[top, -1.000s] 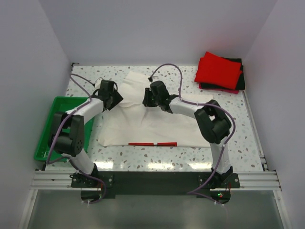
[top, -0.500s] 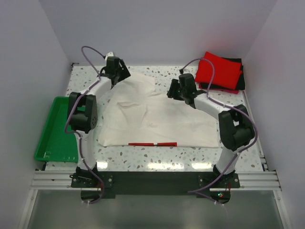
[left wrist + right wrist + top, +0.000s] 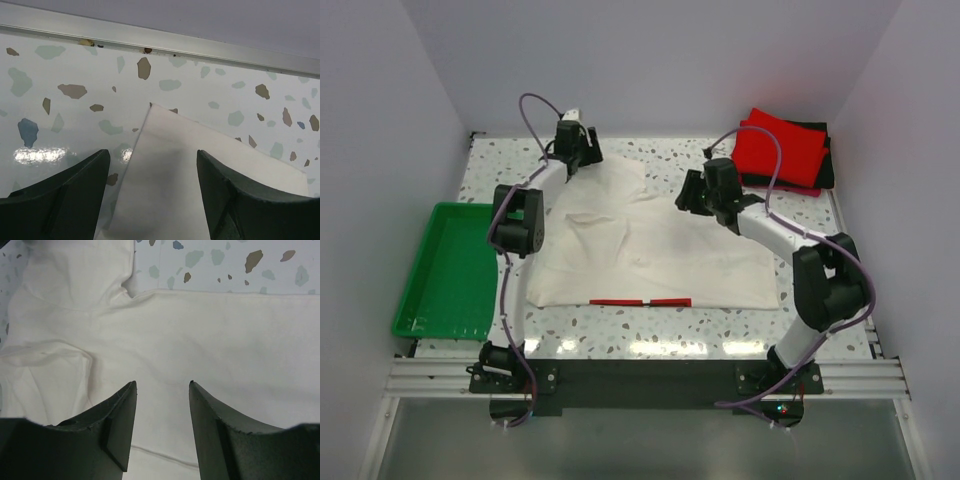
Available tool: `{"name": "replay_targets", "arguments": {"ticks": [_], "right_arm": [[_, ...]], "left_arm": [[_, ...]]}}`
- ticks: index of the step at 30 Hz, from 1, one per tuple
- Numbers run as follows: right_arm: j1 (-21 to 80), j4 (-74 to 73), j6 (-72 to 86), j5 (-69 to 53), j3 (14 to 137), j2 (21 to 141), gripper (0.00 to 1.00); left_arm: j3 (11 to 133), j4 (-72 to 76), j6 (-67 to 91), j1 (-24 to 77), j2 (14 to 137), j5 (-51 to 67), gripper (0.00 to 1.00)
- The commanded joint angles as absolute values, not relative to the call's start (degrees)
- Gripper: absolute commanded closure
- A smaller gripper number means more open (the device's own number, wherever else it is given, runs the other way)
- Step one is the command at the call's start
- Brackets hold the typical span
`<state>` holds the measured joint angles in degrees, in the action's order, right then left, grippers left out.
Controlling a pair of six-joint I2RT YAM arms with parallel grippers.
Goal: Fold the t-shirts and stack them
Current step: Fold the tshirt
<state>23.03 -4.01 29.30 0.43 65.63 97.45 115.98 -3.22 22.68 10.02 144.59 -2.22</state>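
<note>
Cream t-shirt (image 3: 650,250) lies spread flat on table (image 3: 620,345), w/ red edge stripe (image 3: 640,301) along its near hem. L gripper (image 3: 152,157) is over the shirt's far-left corner, jaws wide apart, nothing betw. them. R gripper (image 3: 162,387) hovers over the shirt's far-right part, jaws partly apart, empty. Folded red t-shirt (image 3: 778,148) lies on black t-shirt (image 3: 825,168), beyond the cream shirt's far-right corner. Green tray (image 3: 445,270) is off its left side.

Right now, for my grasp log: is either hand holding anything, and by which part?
Nothing is held. The left hand hangs open over the far corner of the cream-white t-shirt; the right hand, also open, is over its body.
</note>
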Motion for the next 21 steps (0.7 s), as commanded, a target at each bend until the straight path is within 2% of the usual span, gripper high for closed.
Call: {"name": "replay_targets", "arguments": {"ticks": [1, 8, 14, 15, 18, 21], "right_arm": [[22.33, -3.69, 28.39, 0.09, 65.57, 93.87, 0.50], [20.31, -3.78, 28.56, 0.09, 65.39, 94.13, 0.50], [17.23, -4.57, 28.65, -1.23, 65.21, 94.13, 0.50], [16.79, -4.83, 28.65, -1.14, 65.21, 94.13, 0.50], [15.03, -6.23, 28.57, -0.18, 65.56, 93.78, 0.50], [12.32, -8.95, 28.48, 1.66, 66.00, 93.52, 0.50]], "left_arm": [[118.56, 2.54, 21.27, 9.23, 145.63, 2.19, 0.25], [117.60, 4.04, 22.41, 9.32, 147.39, 5.80, 0.35], [116.02, 5.97, 22.68, 9.49, 147.48, 8.44, 0.56], [116.02, 6.15, 22.68, 9.49, 147.31, 8.52, 0.63], [115.93, 7.11, 22.33, 9.41, 146.78, 9.22, 0.73], [115.40, 9.13, 22.32, 9.32, 145.90, 9.84, 0.80]]}}
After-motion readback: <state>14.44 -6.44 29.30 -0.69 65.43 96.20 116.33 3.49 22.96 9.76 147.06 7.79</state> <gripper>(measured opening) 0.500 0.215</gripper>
